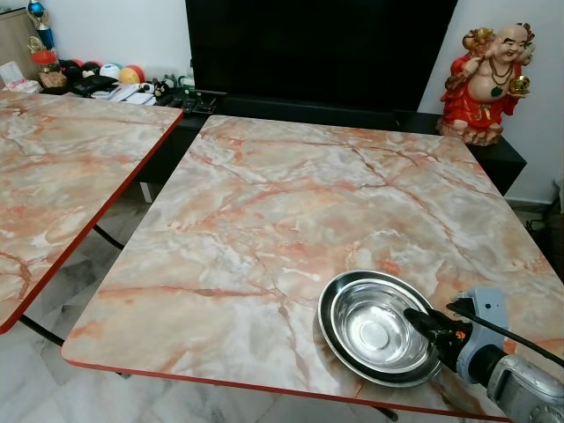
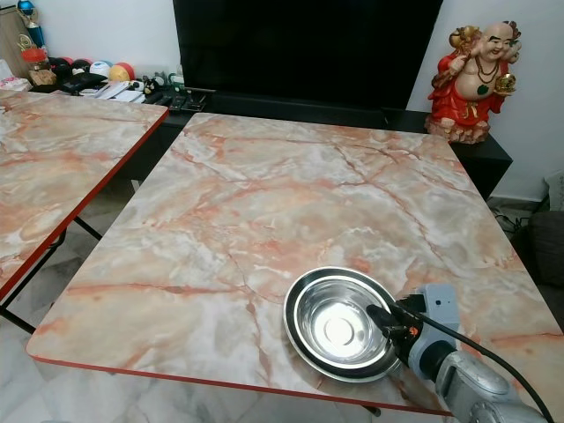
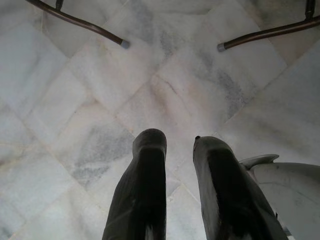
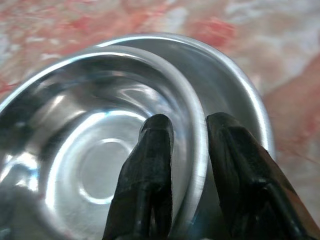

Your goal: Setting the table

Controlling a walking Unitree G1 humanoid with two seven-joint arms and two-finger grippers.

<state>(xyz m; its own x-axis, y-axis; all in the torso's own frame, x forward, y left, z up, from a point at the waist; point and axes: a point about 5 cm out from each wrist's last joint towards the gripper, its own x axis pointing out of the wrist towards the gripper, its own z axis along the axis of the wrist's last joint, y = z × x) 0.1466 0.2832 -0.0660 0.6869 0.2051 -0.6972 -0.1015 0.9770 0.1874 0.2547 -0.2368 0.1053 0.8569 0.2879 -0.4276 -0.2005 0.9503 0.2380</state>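
A shiny steel bowl (image 1: 374, 330) sits inside a shallow steel plate (image 1: 324, 322) near the front right corner of the marble-patterned table (image 1: 264, 203). My right gripper (image 1: 414, 315) reaches in from the right and straddles the bowl's near rim. In the right wrist view the right gripper (image 4: 190, 125) has one finger inside the bowl (image 4: 90, 150) and the other outside it, over the plate (image 4: 235, 85), with the rim between them. My left gripper (image 3: 179, 140) hangs idle over the floor, its fingers a narrow gap apart with nothing between them.
A second marble-patterned table (image 1: 62, 167) stands to the left across a narrow gap. Behind are a dark TV (image 1: 317, 44) on a low black cabinet, a red and gold statue (image 1: 486, 84) at the back right, and clutter (image 1: 106, 79) at the back left. Table legs (image 3: 80, 22) rest on the tiled floor.
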